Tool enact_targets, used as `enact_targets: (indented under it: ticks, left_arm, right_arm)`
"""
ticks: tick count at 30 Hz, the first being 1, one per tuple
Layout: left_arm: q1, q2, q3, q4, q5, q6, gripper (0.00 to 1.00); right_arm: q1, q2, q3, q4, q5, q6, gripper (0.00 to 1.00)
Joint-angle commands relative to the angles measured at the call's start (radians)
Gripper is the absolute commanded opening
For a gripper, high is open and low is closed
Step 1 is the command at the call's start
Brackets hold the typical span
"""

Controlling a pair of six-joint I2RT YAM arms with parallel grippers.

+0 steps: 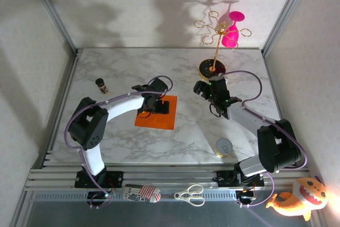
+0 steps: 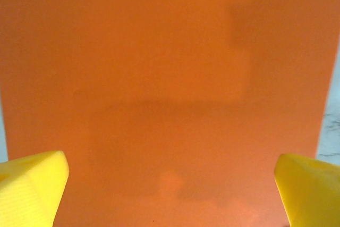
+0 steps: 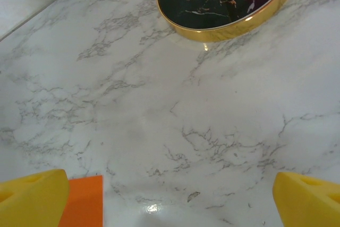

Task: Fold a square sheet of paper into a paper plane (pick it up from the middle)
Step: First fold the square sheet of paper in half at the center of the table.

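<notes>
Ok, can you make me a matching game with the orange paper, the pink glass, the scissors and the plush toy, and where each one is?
Things:
1. square sheet of paper
2. pink glass
3. scissors
4. plush toy

Places:
A. hanging on the gold stand
B. off the table, at the near right
C. flat on the table, under the open left gripper
D. on the metal rail at the near edge

Pairs: 1-C, 2-A, 3-D, 4-B
</notes>
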Motion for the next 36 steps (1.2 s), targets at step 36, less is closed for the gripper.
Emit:
enact_targets:
  ticks: [36]
  left_arm:
    - [0.032, 0.174, -0.016, 0.038, 0.024, 0.078, 0.78]
  right_arm:
    - [-0.028, 0.11, 0.117, -0.056, -0.169, 0.043, 0.99]
